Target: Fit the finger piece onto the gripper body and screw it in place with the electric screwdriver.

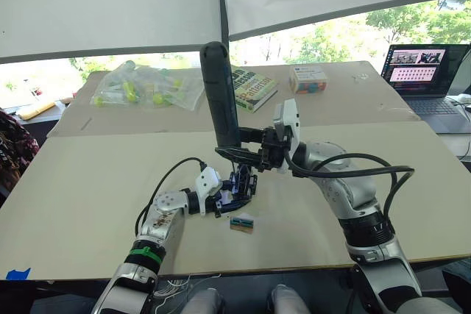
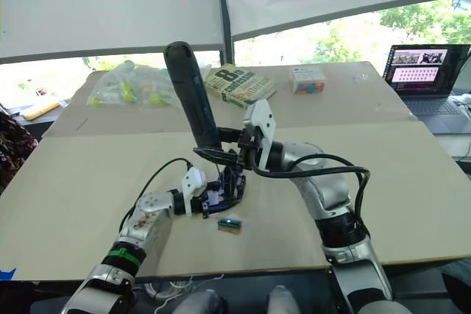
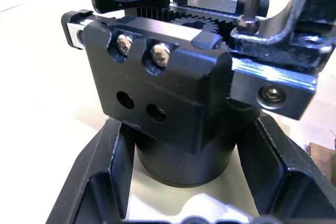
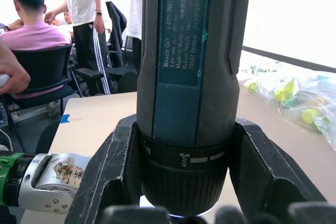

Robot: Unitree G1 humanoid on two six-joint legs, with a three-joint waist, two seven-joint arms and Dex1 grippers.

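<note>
Two end effectors meet near the middle of the pale surface (image 1: 88, 174). The right end effector (image 1: 254, 154) clamps its fingers around the electric screwdriver (image 1: 221, 93), held nearly upright with the rounded end high and the thin metal bit coming down onto the gripper body (image 1: 241, 184). The left end effector (image 1: 221, 200) pinches that gripper body at its round dark base, its fingers (image 3: 100, 182) pressed against either side. A small green-and-brown block (image 1: 242, 221) lies just beside the assembly. Farther back rest a book (image 1: 252, 88), a bag of bright items (image 1: 143, 86) and a laptop (image 1: 427, 71).
</note>
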